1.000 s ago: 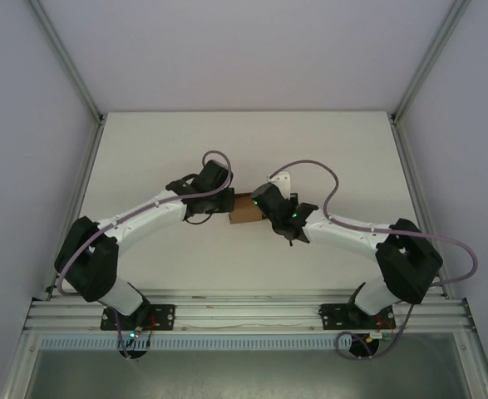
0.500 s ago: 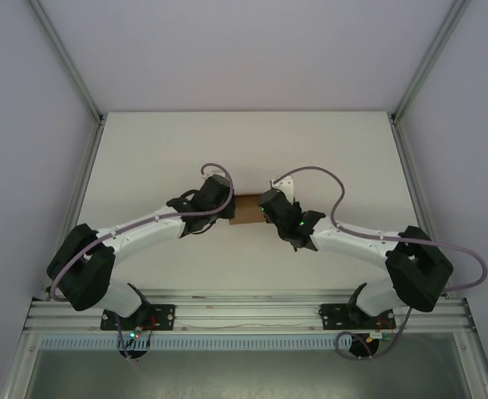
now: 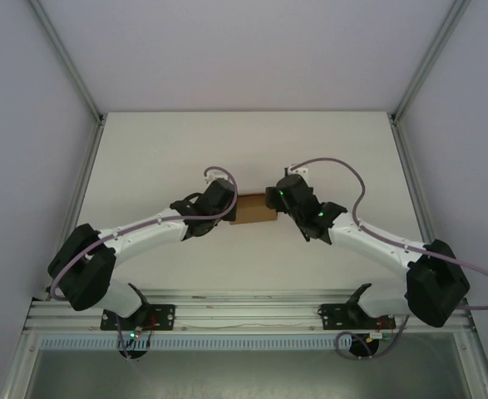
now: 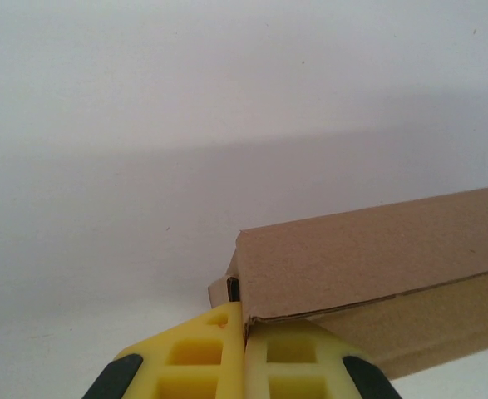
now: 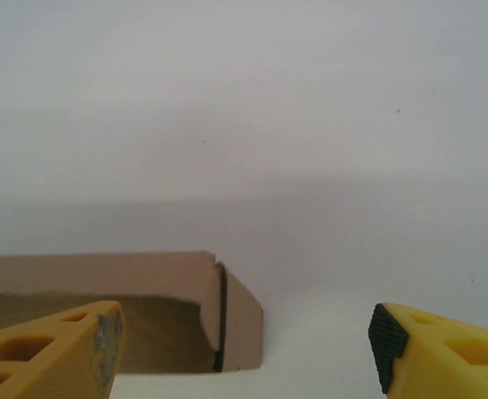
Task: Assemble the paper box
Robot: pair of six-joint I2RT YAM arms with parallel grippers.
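The left gripper [image 4: 244, 326] is clenched on a corner of the paper box [image 4: 377, 258], with a thin cardboard edge pinched between its yellow fingers [image 4: 202, 357]. The right gripper [image 5: 245, 326] is spread wide and grasps nothing. The opposite end of the box, its end flap folded round with a dark seam showing, is seen between the open jaws; whether it is touched cannot be told. From above, the box is seen lying flat on the white surface [image 3: 160, 150], with one gripper at each of its short ends.

The step in hand is judged to be the closing of an end: the box body is already formed and is steadied at one end while the other is addressed. The next move is likely to call for the end flap to be pressed or tucked fully home by the right gripper, without the box being dragged from the left gripper's hold.

One paper box and two grippers are counted.
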